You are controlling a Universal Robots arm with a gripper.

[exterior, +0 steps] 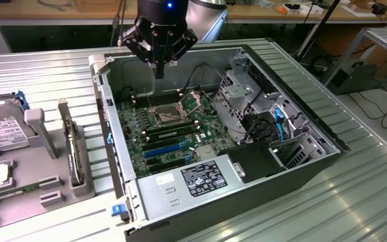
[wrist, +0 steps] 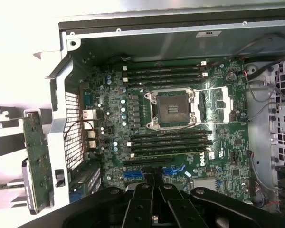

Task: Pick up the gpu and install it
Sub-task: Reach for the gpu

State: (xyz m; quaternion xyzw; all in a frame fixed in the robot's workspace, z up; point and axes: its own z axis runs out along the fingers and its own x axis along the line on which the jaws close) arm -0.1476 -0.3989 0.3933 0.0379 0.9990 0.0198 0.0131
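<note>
The gpu (exterior: pixel 73 151) is a slim dark card standing on its edge in a grey holder (exterior: pixel 52 186) outside the case, on the exterior view's left. In the wrist view the gpu (wrist: pixel 36 159) shows beside the case's rear wall. My gripper (exterior: pixel 158 70) hangs above the far part of the open computer case (exterior: pixel 247 186), over the motherboard (exterior: pixel 180 128), well apart from the gpu. Its fingers (wrist: pixel 146 190) are shut with nothing between them. Blue expansion slots (wrist: pixel 133 174) lie just beyond the fingertips in the wrist view.
A silver hard drive (exterior: pixel 2 128) and a thin green memory stick (exterior: pixel 18 191) lie in the holder beside the gpu. Inside the case are the bare CPU socket (wrist: pixel 173 108), drive cages (exterior: pixel 247 96), cables and a power supply (exterior: pixel 203 179).
</note>
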